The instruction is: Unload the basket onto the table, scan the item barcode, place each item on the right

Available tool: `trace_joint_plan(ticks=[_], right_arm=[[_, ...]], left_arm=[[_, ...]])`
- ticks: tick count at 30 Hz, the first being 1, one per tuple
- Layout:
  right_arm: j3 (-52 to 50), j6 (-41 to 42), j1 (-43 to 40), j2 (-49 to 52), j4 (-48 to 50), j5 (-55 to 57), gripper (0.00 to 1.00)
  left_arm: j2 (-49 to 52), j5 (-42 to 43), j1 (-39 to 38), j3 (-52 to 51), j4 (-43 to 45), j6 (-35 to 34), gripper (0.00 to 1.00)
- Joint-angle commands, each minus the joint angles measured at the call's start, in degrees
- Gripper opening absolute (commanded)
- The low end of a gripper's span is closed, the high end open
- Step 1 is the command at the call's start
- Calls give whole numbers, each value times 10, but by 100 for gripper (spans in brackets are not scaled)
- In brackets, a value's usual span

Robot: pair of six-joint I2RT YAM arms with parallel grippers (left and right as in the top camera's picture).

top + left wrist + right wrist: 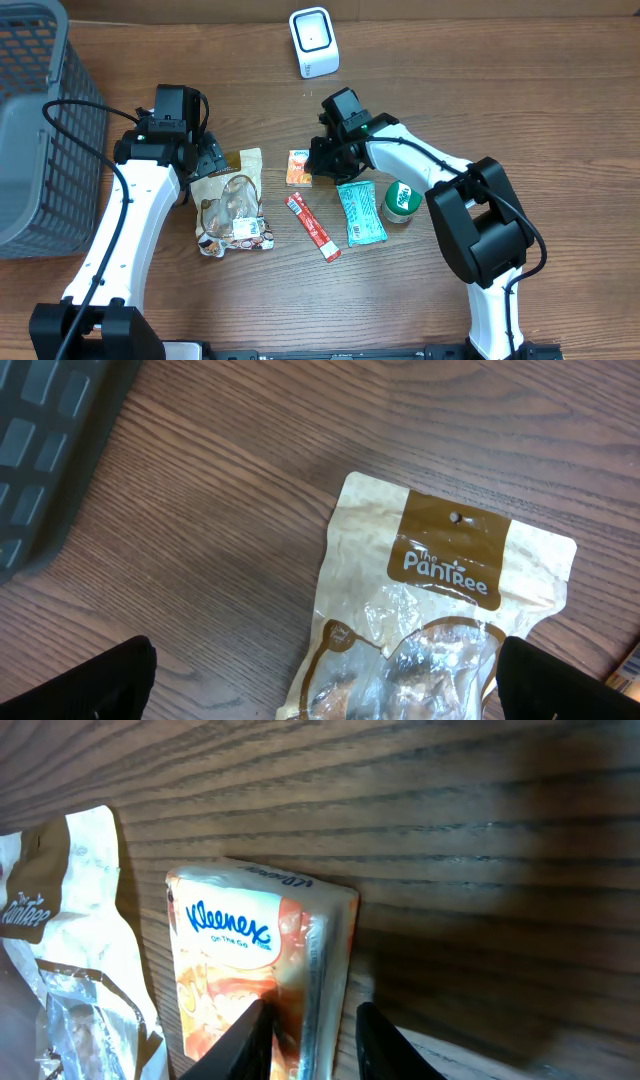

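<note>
Kleenex pack (240, 950), likely light and squashy, lies flat on the counter (500, 60) at the scanner's (313, 42) six o'clock; right claw (310, 1025), narrowly parted, straddles its long edge, a sensible pinch point; hold unclear.

Grey basket (75, 140) (mesh-sided) at left; red stick (314, 228) beside teal packet (361, 212).
</note>
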Motion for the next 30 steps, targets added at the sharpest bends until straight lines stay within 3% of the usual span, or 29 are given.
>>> trace_joint_plan(ticks=[1, 17, 28, 30], right_arm=[[16, -1, -5, 6, 0, -23, 29], [19, 16, -8, 6, -2, -36, 38], [-10, 16, 17, 7, 12, 25, 35], [-12, 16, 21, 7, 16, 35, 28]], left_arm=[[-12, 2, -1, 10, -1, 5, 100], [-12, 2, -1, 10, -1, 5, 100], [-12, 2, -1, 10, -1, 5, 100], [-12, 2, -1, 10, -1, 5, 100]])
